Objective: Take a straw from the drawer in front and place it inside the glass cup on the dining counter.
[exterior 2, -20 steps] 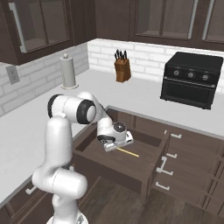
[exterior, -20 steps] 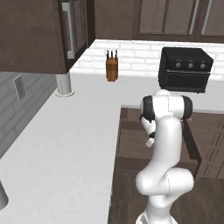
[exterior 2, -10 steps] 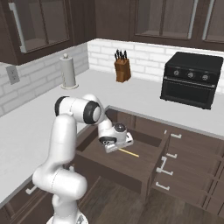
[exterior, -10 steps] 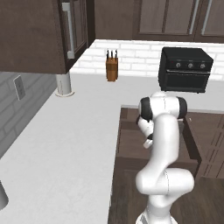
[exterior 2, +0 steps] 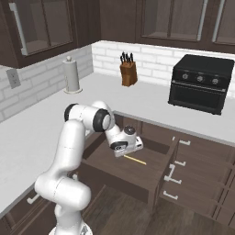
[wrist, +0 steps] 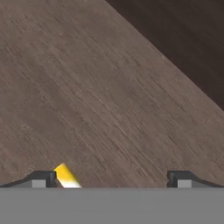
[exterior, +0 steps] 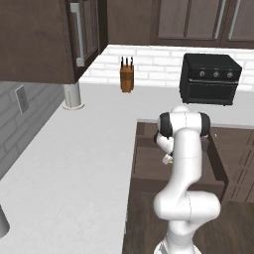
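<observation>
Drawer (wrist: pixel 109 87) floor under claw: matt brown wood (visible grain). Straw (wrist: pixel 66 176) by claw's finger: smooth yellow.

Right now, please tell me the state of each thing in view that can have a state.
Wide dark brown wooden drawer: pulled open.
Thin pale yellow straw: lying flat on the drawer floor, not held.
Two-finger tool: open, low over the straw.
Black countertop oven: door closed.

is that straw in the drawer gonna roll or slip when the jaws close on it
Probably yes. The straw is a thin straight stick lying flat on the smooth wooden floor of the drawer, so a nudge could roll it. It looks light and narrow against the wide-open jaws, so an off-centre pinch may skid it aside.
</observation>
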### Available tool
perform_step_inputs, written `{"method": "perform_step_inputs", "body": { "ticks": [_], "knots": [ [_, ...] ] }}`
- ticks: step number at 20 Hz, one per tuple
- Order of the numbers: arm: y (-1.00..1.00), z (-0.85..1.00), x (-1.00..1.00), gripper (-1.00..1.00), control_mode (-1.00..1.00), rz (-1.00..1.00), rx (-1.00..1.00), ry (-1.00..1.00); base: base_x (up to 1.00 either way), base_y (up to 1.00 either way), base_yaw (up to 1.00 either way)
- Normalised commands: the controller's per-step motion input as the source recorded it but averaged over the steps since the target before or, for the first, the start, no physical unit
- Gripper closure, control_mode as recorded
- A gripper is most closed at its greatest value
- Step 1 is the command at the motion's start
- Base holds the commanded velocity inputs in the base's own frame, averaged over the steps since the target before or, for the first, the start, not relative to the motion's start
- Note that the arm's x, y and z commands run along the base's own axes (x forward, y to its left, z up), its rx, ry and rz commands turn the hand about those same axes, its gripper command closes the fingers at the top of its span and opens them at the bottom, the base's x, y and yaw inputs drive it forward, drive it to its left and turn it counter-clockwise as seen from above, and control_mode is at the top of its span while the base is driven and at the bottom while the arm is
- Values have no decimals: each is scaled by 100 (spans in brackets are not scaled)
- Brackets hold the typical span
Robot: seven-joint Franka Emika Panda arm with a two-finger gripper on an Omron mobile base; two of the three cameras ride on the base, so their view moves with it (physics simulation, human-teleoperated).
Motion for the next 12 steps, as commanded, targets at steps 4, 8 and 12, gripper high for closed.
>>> {"method": "perform_step_inputs", "body": {
  "ticks": [4, 8, 12],
  "knots": [
    [-11, -23, 4, -100, -100, 0, 0, 9, 0, 0, 0],
    [-1, -16, -8, -100, -100, 0, 0, 5, 0, 0, 0],
    [-9, -5, -28, -100, -100, 0, 0, 2, 0, 0, 0]
  ]
}}
